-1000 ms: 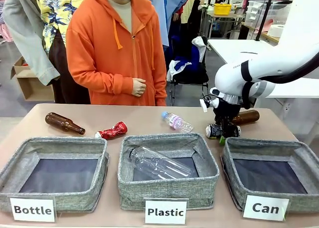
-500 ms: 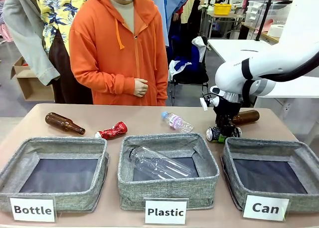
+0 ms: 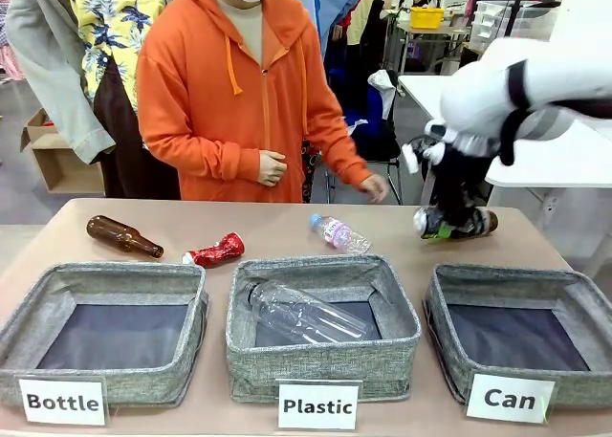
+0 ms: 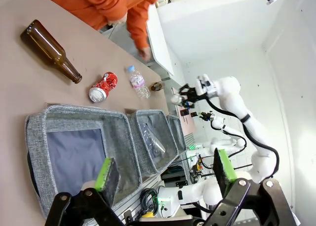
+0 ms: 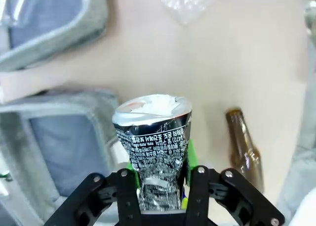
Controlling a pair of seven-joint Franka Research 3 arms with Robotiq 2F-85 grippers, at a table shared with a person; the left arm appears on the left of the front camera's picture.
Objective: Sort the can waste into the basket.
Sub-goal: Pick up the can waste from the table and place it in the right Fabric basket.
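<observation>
The right arm [image 3: 574, 74] is showing white shells with black bands at the joints. The right gripper [image 5: 159, 179] is showing black finger links, round screws and green pads (barely peeking out). The person [image 3: 239, 102] is wearing an orange hoodie, apparently over a beige top.

Black can [image 5: 152, 137], silver top; red crushed can [image 3: 215, 251]; grey woven basket [image 3: 442, 327].

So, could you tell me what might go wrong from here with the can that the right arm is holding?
1. The right jaws pinch the black can near one end, and its wall looks squeezed in there; it could slip or crumple before reaching the Can basket.
2. The person's hand hangs at the far side, not far from the held can; a wide swing might pass close to it.
</observation>
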